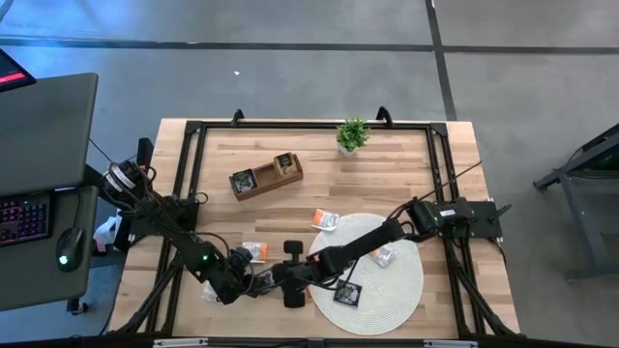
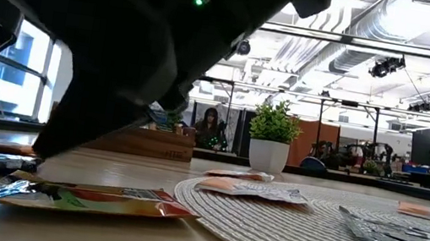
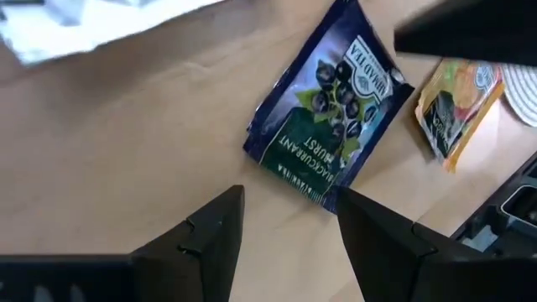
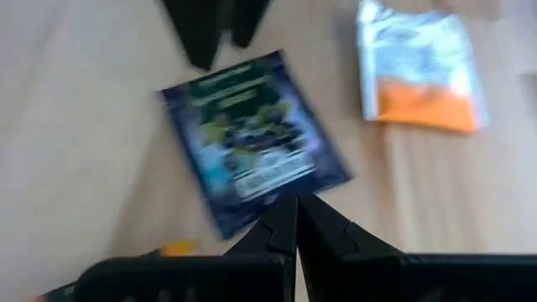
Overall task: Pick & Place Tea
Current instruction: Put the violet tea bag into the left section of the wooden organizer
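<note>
A dark blue blackcurrant tea sachet (image 3: 327, 109) (image 4: 252, 143) lies flat on the wood near the table's near edge, left of the round mat (image 1: 387, 290). My left gripper (image 3: 289, 210) (image 1: 248, 282) is open and hovers close before it, touching nothing. My right gripper (image 4: 295, 220) (image 1: 279, 277) is shut, with its tips at the sachet's opposite edge. A yellow sachet (image 3: 457, 101) lies beside the blue one. More sachets show: a white-and-orange one (image 4: 424, 71), one (image 1: 324, 220) by the mat's far rim, and two on the mat (image 1: 385, 256) (image 1: 348, 295). My right gripper's shut fingertips (image 4: 285, 220) stand over the blue sachet's edge (image 4: 252, 214), coming from the table's right. The sachet lies flat on the wood. I cannot tell whether the tips touch it.
The long wooden compartment tray (image 1: 266, 176) sits toward the table's far side, with the small potted plant (image 1: 352, 135) at the far edge. A black frame (image 1: 193, 130) runs round the table. The two grippers face each other a sachet's width apart.
</note>
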You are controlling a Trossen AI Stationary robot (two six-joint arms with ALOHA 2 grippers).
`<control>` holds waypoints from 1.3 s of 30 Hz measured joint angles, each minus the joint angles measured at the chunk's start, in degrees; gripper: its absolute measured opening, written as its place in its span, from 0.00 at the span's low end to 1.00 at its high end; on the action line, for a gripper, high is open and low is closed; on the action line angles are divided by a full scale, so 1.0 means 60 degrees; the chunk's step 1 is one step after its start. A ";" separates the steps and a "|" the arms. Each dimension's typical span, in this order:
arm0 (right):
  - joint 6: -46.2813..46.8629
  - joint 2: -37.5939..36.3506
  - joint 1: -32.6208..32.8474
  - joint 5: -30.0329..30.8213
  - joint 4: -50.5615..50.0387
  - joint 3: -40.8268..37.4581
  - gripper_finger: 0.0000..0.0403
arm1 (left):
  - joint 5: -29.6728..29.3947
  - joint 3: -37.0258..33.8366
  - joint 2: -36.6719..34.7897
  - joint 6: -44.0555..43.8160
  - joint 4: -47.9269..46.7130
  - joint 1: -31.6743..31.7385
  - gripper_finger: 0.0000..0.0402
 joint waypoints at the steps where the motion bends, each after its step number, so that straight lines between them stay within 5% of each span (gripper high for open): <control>1: 0.0111 0.0000 0.0004 -0.0125 -0.0127 0.0000 0.00 | -0.0010 0.0000 0.0000 -0.0109 0.0000 0.0002 0.48; 11: 0.0579 -0.0004 0.0081 0.0115 -0.0440 0.0004 0.00 | -0.0138 0.0007 0.0282 -0.0166 0.0744 0.0028 0.48; 25: 0.0434 0.0375 0.0063 -0.1089 0.1200 0.0025 0.00 | -0.0558 0.0033 0.0711 -0.0113 0.0988 0.0018 0.47; 39: 0.0043 0.0382 -0.0043 -0.1190 0.1460 0.0018 0.00 | -0.0927 0.0022 0.0736 0.0516 0.0679 0.0021 0.11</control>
